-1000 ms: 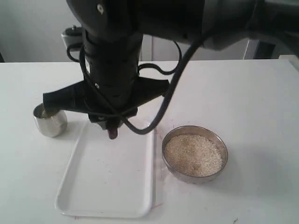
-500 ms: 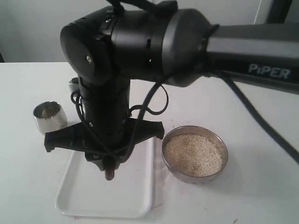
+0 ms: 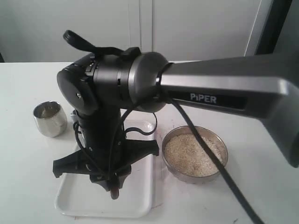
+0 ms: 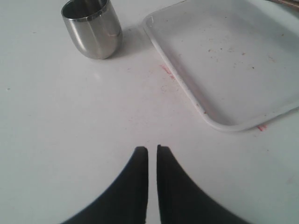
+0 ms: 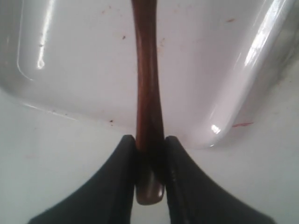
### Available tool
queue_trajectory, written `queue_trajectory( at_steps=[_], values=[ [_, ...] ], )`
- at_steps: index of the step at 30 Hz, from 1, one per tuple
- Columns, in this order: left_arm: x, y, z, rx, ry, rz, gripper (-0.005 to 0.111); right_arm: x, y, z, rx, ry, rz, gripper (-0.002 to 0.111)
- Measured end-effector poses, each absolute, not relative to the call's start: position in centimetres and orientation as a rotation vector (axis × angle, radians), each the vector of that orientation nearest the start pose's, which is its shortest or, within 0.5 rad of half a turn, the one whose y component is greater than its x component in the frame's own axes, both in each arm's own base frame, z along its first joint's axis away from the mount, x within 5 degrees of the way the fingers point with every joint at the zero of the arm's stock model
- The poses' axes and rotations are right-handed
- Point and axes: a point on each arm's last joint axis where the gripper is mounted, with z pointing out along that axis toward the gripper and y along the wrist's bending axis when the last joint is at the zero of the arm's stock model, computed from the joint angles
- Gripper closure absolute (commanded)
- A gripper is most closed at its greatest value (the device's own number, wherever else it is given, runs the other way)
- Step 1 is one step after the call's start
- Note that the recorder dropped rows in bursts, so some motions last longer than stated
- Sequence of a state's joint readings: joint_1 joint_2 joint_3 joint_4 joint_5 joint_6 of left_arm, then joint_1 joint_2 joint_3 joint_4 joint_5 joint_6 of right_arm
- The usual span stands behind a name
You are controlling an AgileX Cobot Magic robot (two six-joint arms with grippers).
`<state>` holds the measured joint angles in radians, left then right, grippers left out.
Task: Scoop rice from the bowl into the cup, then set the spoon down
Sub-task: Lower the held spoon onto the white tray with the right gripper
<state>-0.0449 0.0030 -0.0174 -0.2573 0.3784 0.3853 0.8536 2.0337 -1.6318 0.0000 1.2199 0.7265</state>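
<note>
- Spoon [image 5: 148, 93]: clamped in the right gripper [image 5: 149, 141], with both fingers pressed on the handle close to its butt end. A short stub sticks out behind the jaws.
- Long axis: the handle runs straight out from between the fingers, over the tray [image 5: 70, 70] floor. The head is out of frame, so I can't tell whether it is loaded or empty.
- Height: the exterior view shows the gripper low over the tray's near half, with only a dark stub visible beneath it. The arm hides the rest, and I can't tell whether the spoon touches the tray.
- My read: this is the set-down step. The move turns on the spoon lying along the tray floor inside the rim before I let the jaws part.
- Left gripper [image 4: 152, 151]: jaws together apart from a thin slit, with nothing between them. It sits over the bare table [image 4: 56, 130], off the tray's corner and on the cup's side.
- The right arm has the spoon, so the left isn't needed.
- Cup [image 3: 50, 118]: upright, just beside the tray's far left corner and well apart from the spoon. The inside looks pale. It could be rice, but I can't confirm that.
- Bowl [image 3: 224, 150]: just right of the tray, with rice [image 3: 191, 155] filling it.
- Count: 1 spoon, 1 cup, 1 bowl, 1 tray, 2 grippers.
</note>
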Motion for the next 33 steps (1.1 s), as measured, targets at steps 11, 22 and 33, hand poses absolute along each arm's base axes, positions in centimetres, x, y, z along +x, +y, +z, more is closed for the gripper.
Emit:
queue_trajectory(
  at_steps=[11, 22, 33],
  values=[
    [5.2, -1.1, 18.6, 0.24, 1.819, -0.016, 0.092, 27.3, 31.3, 18.2, -0.254, 3.151, -0.03, 0.108],
    [5.2, -1.1, 18.6, 0.24, 1.819, -0.016, 0.092, 27.6, 31.2, 17.2, -0.278, 3.143, -0.086, 0.108],
    [5.2, -1.1, 18.6, 0.24, 1.819, -0.016, 0.092, 27.7, 31.3, 15.7, -0.299, 3.167, -0.126, 0.108]
  ],
)
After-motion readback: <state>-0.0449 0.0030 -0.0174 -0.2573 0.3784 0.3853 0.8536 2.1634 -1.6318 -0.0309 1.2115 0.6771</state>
